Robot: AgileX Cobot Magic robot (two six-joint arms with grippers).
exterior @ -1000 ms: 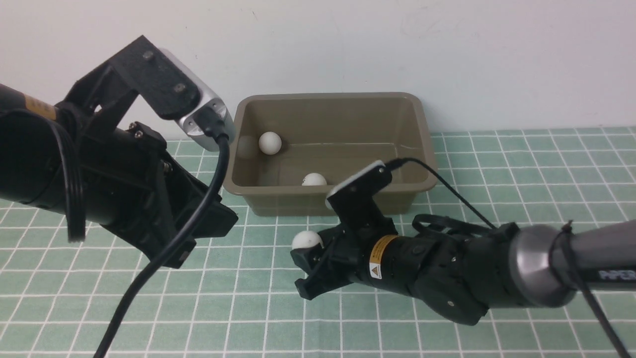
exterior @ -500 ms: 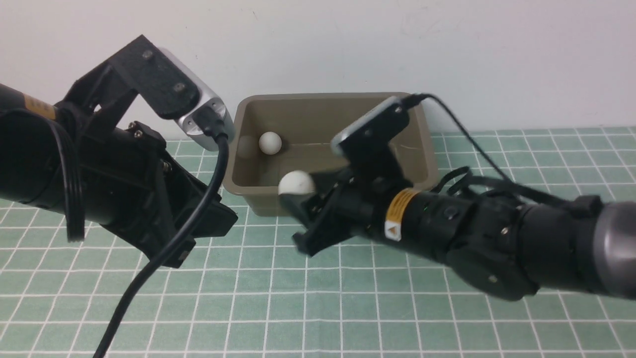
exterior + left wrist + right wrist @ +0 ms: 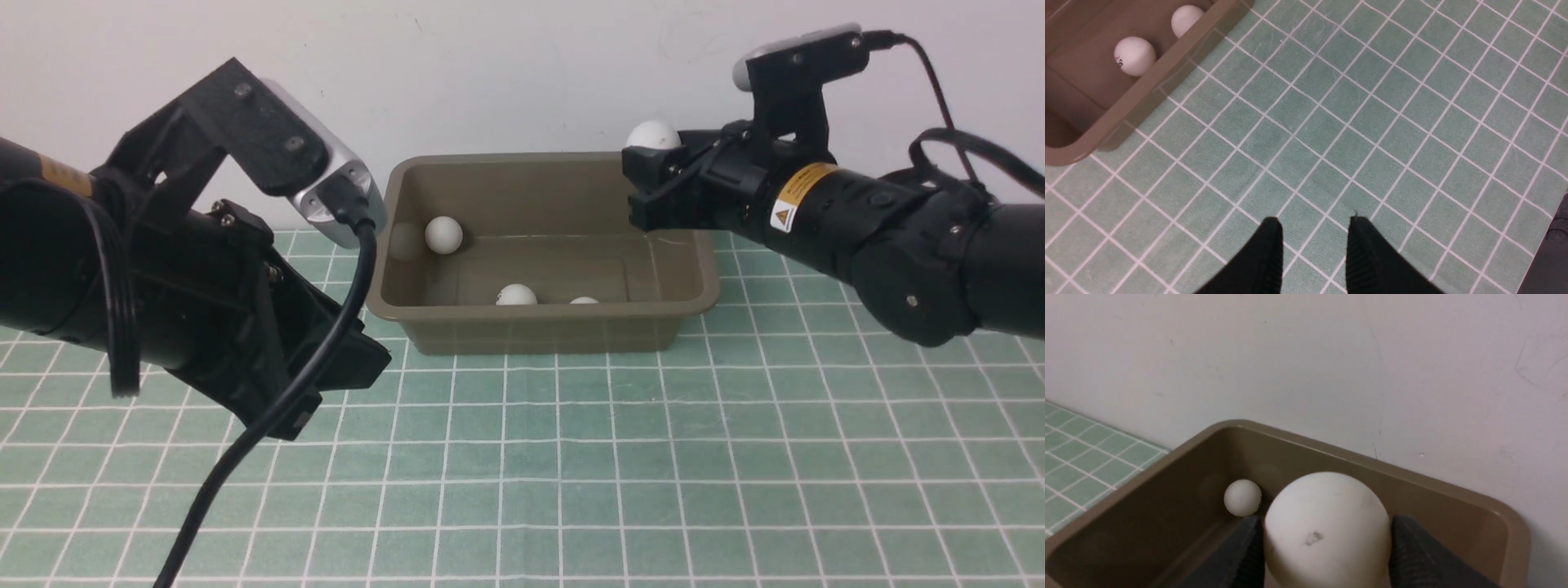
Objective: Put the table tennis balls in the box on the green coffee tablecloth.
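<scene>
Right end effector (image 3: 641,189) clamped on ball (image 3: 653,135) across its middle, above box (image 3: 539,311) right end. Left end effector (image 3: 1314,224) apart, empty. Ball likely light, slippery.

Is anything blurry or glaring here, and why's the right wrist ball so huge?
Front view: evenly lit, sharp; faint reflection of one ball on the box wall. Left wrist view: cloth grid crisp, no glare. Right wrist view: the held ball looks huge and slightly soft, likely from closeness to the lens.

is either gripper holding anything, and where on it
The right gripper holds a table tennis ball, pinched at its opposite sides, above the box. The left gripper holds nothing.
</scene>
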